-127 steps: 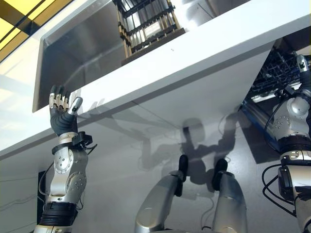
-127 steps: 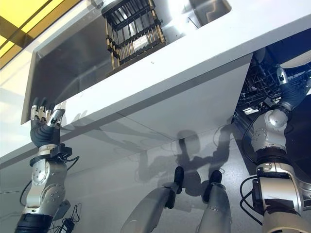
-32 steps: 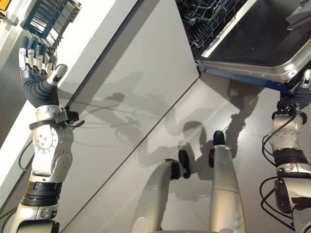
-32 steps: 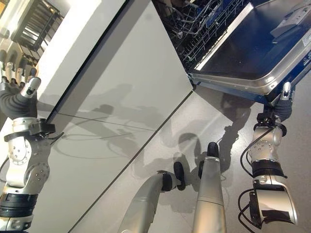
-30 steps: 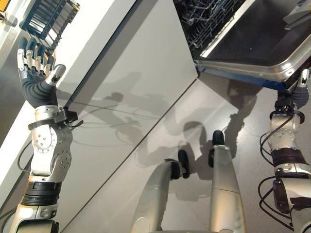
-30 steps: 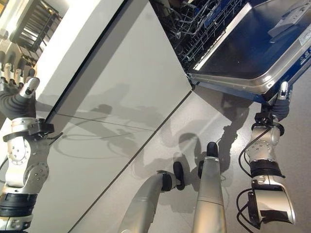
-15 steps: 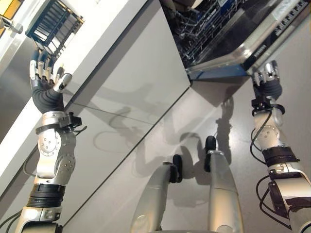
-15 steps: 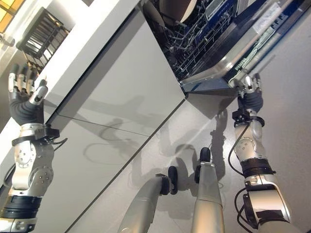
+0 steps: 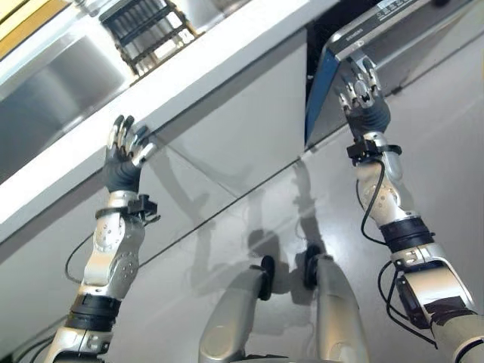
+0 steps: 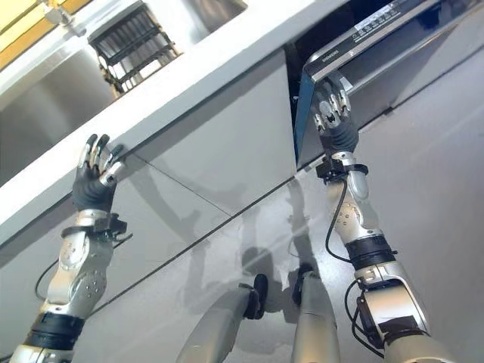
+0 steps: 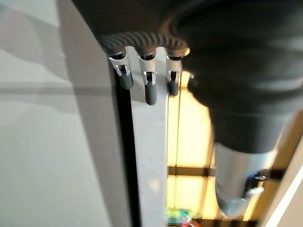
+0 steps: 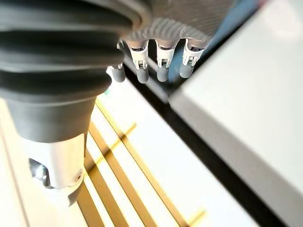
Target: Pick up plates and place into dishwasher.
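Observation:
The dishwasher door [image 10: 361, 35] stands nearly upright, its silver control edge uppermost and its blue side edge [image 9: 317, 98] showing. My right hand [image 9: 363, 106] is raised against the door's outer face with its fingers [image 12: 161, 66] straight and spread, holding nothing. My left hand [image 9: 121, 162] is lifted open just below the white counter edge [image 9: 227, 45], fingers [image 11: 150, 90] straight and empty.
A black dish rack [image 9: 147, 34] sits in the steel sink [image 9: 53, 98] behind the counter edge. A grey cabinet front [image 9: 242, 136] runs between my two hands, left of the dishwasher. Grey floor lies below and to the right.
The camera has swung. The dishwasher door has gone from lying open to nearly upright, with my right hand rising against it. The racks inside have passed out of sight.

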Tool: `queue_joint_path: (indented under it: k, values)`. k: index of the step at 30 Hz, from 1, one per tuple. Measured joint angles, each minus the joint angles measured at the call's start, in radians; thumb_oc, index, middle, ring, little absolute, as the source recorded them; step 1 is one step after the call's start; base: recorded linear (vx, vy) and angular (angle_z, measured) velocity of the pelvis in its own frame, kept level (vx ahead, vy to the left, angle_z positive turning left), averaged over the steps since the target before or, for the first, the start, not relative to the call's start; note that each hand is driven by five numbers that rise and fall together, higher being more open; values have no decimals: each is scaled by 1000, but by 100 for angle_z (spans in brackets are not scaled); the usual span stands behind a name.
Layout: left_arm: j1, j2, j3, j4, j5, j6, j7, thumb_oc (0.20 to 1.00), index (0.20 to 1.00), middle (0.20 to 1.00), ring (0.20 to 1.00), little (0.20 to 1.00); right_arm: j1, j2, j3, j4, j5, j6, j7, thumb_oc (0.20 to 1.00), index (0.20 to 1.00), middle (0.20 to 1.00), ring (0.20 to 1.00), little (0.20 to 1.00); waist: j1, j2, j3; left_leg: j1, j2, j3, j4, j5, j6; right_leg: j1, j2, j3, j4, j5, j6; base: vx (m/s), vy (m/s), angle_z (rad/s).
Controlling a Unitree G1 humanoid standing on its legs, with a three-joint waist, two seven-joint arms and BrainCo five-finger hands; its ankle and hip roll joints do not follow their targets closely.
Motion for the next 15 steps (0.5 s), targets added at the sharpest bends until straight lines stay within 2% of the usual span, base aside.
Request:
queue_joint_path:
  k: [1,3,6,8,10,15]
  values:
    - [1,-9,-4,23,-3,23,-2,1000,1000,1000,1000,1000,3,8,-2,2,-12,0,-24,1000,1000,1000,1000,1000,10,-11,0,32,3,2,-36,11,-25,27,-3,-8,-10,-4,-2,38,65,41]
    - [29,-20,-5,41,-3,43,-10,1000,1000,1000,1000,1000,4,15,-3,-6,-28,-4,-53,1000,1000,1000,1000,1000,44,-35,-8,83,-2,3,-88,29,-23,67,-5,-8,-38,-6,4,69,105,12]
    - [56,-41,-4,46,-2,83,-11,1000,1000,1000,1000,1000,29,19,-26,-46,-70,-4,-113,1000,1000,1000,1000,1000,72,-60,-20,156,-4,2,-156,49,-17,136,-5,-9,-86,7,15,70,113,14]
    - [72,-44,-3,46,1,103,-10,1000,1000,1000,1000,1000,51,34,-36,-77,-95,0,-155,1000,1000,1000,1000,1000,75,-83,-54,202,0,4,-211,60,-13,180,-4,-11,-126,11,20,112,154,15]
    - [102,-52,-3,50,15,129,-10,1000,1000,1000,1000,1000,104,61,-59,-138,-121,0,-186,1000,1000,1000,1000,1000,74,-109,-120,230,-1,4,-262,75,-7,204,-2,-10,-159,18,32,98,140,9]
    - [144,-105,-4,87,22,193,-13,1000,1000,1000,1000,1000,180,57,-85,-225,-216,32,-274,1000,1000,1000,1000,1000,65,-116,-226,346,0,9,-366,101,11,317,7,-3,-255,38,60,24,163,6]
